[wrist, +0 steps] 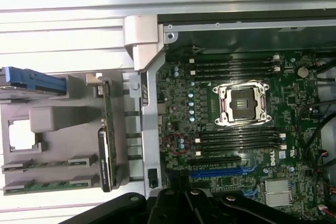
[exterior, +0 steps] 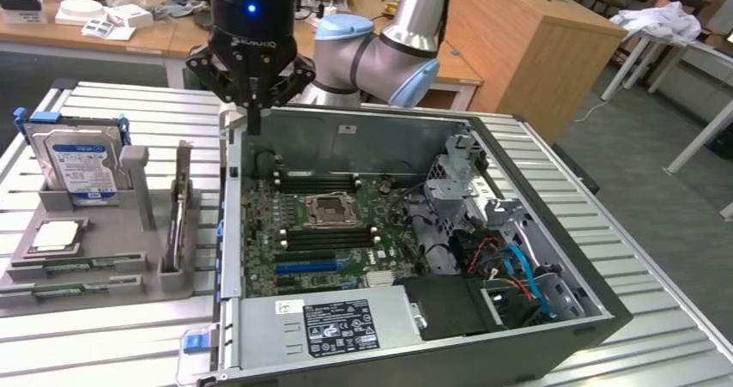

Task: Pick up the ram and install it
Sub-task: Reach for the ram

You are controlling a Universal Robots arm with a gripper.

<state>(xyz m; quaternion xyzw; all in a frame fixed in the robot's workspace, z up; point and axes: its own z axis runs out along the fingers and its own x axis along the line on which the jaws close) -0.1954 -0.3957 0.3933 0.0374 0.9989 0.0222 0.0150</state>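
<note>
The ram point(exterior: 181, 205) stands on its long edge in a slot of a grey fixture point(exterior: 126, 271). It is apart from the hand point(exterior: 251, 123), lower than it and toward the exterior view's left. In the wrist view the ram point(wrist: 106, 106) appears as a thin green strip at the lower left.

The hand is fully closed and holds nothing. It hangs above the far corner of the open computer case point(exterior: 578, 318), over the case wall nearest the fixture.

Farther from the hand than the ram, a hard drive point(exterior: 81, 160) with a blue-and-silver label stands upright in the same fixture. A further green board point(wrist: 44, 186) stands on its long edge in a slot at the fixture's edge.

Below the hand and toward the exterior view's right lies the motherboard point(exterior: 332, 232). Its black memory slots point(exterior: 315, 181) run on both sides of the processor socket point(exterior: 330, 207).

Fixture and case rest on a desk point(exterior: 103, 344) of ribbed silver metal profile.

Behind the hand the room holds a wooden bench point(exterior: 137, 35) carrying white items. To the exterior view's right are a wooden cabinet point(exterior: 516, 44), a grey floor point(exterior: 653, 164) and a white cloth point(exterior: 664, 18).
</note>
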